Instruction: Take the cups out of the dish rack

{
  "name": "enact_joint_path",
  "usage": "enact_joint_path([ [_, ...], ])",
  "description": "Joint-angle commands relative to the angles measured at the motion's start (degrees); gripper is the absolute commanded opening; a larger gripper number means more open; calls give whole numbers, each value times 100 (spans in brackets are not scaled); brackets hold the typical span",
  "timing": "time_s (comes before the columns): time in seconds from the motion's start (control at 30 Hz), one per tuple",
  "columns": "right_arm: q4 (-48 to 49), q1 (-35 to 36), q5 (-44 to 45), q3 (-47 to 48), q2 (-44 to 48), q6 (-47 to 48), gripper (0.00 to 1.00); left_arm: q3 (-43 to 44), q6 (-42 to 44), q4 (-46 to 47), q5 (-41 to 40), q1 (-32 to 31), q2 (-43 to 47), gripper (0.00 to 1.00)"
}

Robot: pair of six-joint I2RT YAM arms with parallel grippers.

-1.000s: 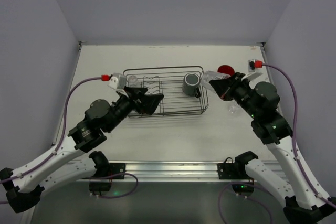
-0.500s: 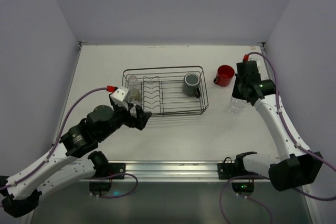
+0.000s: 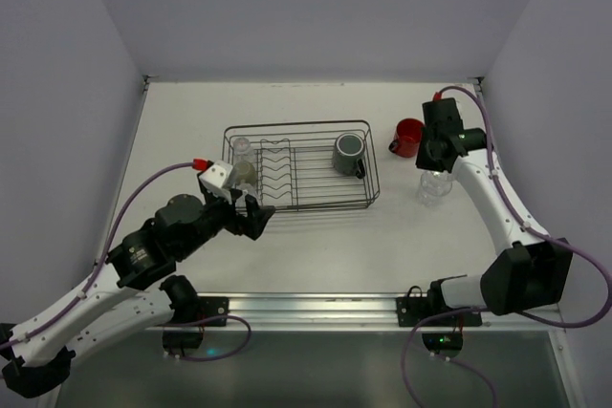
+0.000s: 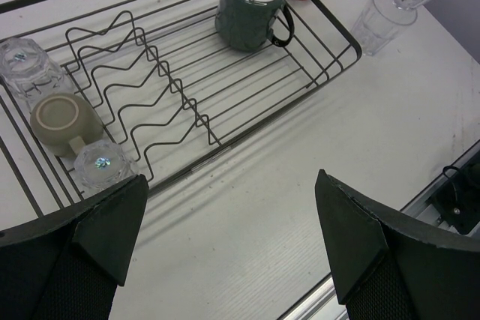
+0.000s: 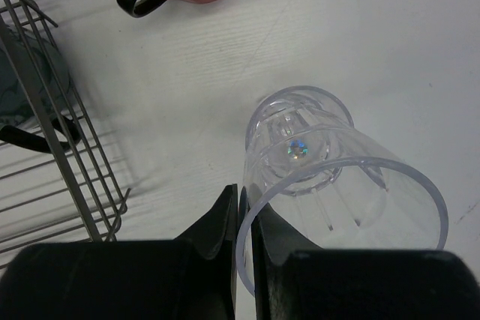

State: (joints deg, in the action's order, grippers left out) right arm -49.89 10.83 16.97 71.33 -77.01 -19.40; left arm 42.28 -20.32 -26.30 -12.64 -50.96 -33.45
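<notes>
Two clear glasses [image 4: 25, 64] and an olive-tan cup [image 4: 60, 118] are seen upside down at the left end of the dish rack [image 3: 296, 124], which is set mid-table towards the far edge. The left gripper [image 4: 232, 185] is held spread wide just off the rack's near left corner. A grey-green mug [image 4: 247, 9] is seen at the rack's right end. Towards the table's right edge, a red mug [image 3: 411, 138] is set down, and the rim of a third glass [image 5: 330, 177] is pinched by the right gripper [image 5: 244, 207].
</notes>
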Motion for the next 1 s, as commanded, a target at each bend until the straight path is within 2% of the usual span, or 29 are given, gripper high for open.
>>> enact_joint_path([
  [0.0, 409, -116, -106, 30, -147, 182, 0, -18, 203, -33, 148, -2, 32, 100],
  [0.37, 858, -310, -335, -427, -455, 191, 0, 34, 160, 2, 113, -2, -319, 100],
  [0.53, 981, -310, -405, -594, -569, 121, 0, 446, 2, 29, 183, 16, -759, 100],
  [0.7, 1060, -318, -441, -673, -596, 112, 4, 553, -288, 582, 192, 25, -1258, 100],
  [0.8, 1078, -310, -370, -699, -351, 85, 36, 676, -368, 1030, 298, 7, -1907, 100],
  [0.83, 1086, -310, -370, -682, -254, 77, 52, 728, -368, 1127, 306, 16, -2102, 100],
  [0.9, 1095, -301, -448, -656, 88, 59, 67, 992, -359, 1408, 219, 16, -2752, 100],
  [0.97, 1165, -275, -615, -690, 378, 50, 76, 1211, -333, 1636, 61, 16, -3426, 100],
])
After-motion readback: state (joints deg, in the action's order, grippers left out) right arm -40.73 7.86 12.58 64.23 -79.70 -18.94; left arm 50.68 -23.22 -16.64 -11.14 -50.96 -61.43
